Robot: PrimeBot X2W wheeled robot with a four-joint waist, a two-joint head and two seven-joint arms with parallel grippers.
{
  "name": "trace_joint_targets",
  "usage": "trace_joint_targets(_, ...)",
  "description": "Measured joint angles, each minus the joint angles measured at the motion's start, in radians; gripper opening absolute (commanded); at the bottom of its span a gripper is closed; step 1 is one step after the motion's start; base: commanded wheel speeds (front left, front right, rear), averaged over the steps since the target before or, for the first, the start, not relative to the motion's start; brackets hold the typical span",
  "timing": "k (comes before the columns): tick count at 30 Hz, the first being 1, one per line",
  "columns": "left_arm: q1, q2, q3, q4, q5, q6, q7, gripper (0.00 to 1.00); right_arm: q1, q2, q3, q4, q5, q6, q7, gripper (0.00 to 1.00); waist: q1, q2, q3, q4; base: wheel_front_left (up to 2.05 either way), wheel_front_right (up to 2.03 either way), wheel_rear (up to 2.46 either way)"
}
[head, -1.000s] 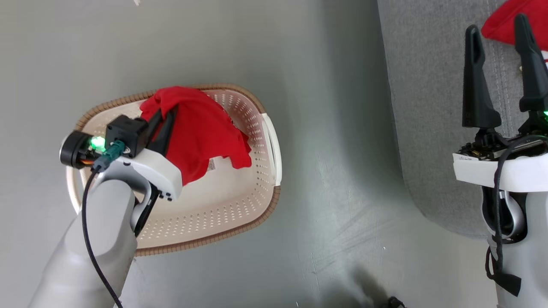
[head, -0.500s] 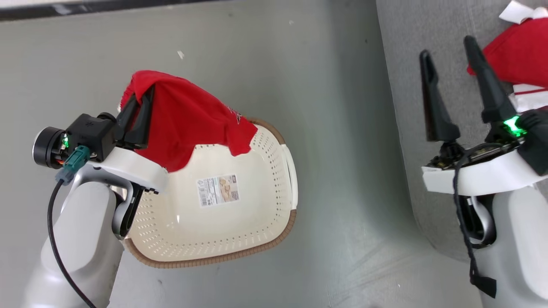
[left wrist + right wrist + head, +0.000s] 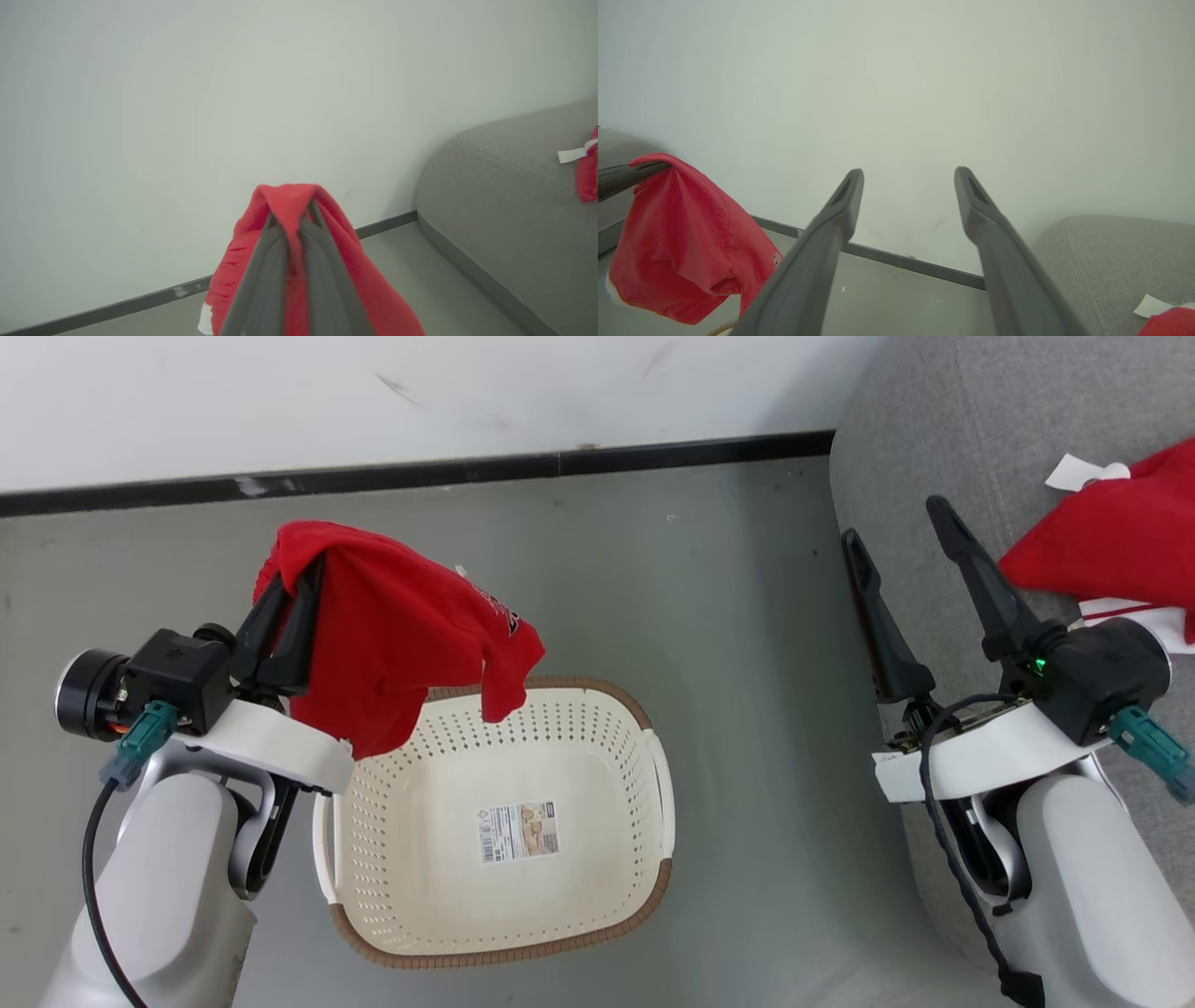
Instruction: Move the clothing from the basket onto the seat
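Two red cloths are in view. The first red cloth [image 3: 401,635] hangs from the left gripper [image 3: 303,581]. Its two dark fingers are pressed together, with a fold of the cloth pinched between them near the tips. In the left wrist view the cloth [image 3: 289,200] sits over the left gripper [image 3: 289,217] like a little tent.

This cloth is up in the air. Seen from the head, it is at about 11 o'clock from the middle of the basket [image 3: 504,957]. One low corner dangles over the basket's far rim.

The basket stands on the grey floor [image 3: 747,644]. It is cream with lots of small holes and a brown rim. A sticker [image 3: 519,831] lies flat on its bare bottom.

The sofa [image 3: 934,429] is big and grey, at 3 o'clock from the basket. The right gripper [image 3: 892,521] is over the sofa's near edge. Its fingers are spread wide apart, with just air between them, and they point toward 11 o'clock.

The second red cloth [image 3: 1111,555] lies on the sofa, at about 3 o'clock from the right gripper's tips. It is just beside one finger, but I cannot tell if they touch. A white tag [image 3: 1083,474] sticks out at the cloth's far end.

A white wall [image 3: 373,392] with a dark strip [image 3: 560,462] along its bottom stands at 12 o'clock.
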Motion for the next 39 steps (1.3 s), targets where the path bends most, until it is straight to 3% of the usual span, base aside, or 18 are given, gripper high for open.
trace_joint_targets(17, 0.072, 0.019, -0.070, -0.031, -0.001, -0.035, 0.011, 0.00, 0.139, -0.018, 0.072, 0.107, -0.002, 0.000, 0.000, 1.00, 0.0000, 0.0000, -0.212, 0.039, 0.00, 0.00, 0.00)
trace_joint_targets(39, 0.071, -0.003, -0.254, -0.166, -0.035, -0.064, 0.154, 0.00, 0.115, -0.123, 0.469, 0.263, 0.043, 0.000, 0.000, 1.00, -0.0001, 0.0000, -0.397, 0.065, 0.00, 0.00, 0.00)
